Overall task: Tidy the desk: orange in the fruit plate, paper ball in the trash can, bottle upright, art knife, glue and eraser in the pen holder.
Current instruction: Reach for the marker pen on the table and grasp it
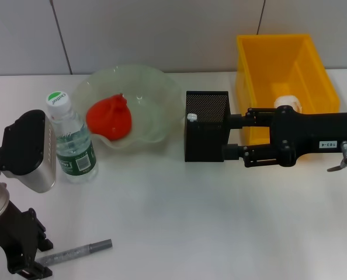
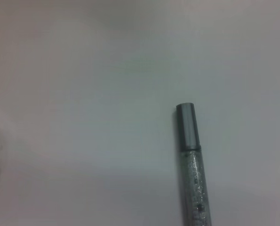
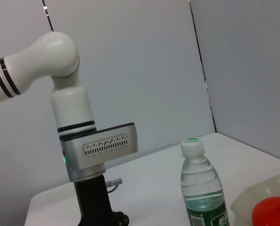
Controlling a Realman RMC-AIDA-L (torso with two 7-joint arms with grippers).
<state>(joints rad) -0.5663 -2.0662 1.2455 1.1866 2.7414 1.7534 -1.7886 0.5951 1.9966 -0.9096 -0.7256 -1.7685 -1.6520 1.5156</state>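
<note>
The orange (image 1: 109, 118) lies in the pale green glass fruit plate (image 1: 156, 93). The water bottle (image 1: 72, 140) stands upright beside the plate. A silver glitter glue stick (image 1: 75, 252) lies on the table at the front left, and shows in the left wrist view (image 2: 193, 165). My left gripper (image 1: 27, 269) is just left of its end. The black mesh pen holder (image 1: 205, 125) has a small white piece (image 1: 191, 116) at its rim. My right gripper (image 1: 227, 137) is open at the holder's right side. A white paper ball (image 1: 289, 104) lies in the yellow trash can (image 1: 261, 64). The art knife is not in view.
The trash can stands at the back right, close behind my right arm. The right wrist view shows my left arm (image 3: 90, 141), the bottle (image 3: 201, 188), the plate's rim (image 3: 253, 197) and the orange (image 3: 274, 212). White tabletop (image 1: 191, 216) lies in front.
</note>
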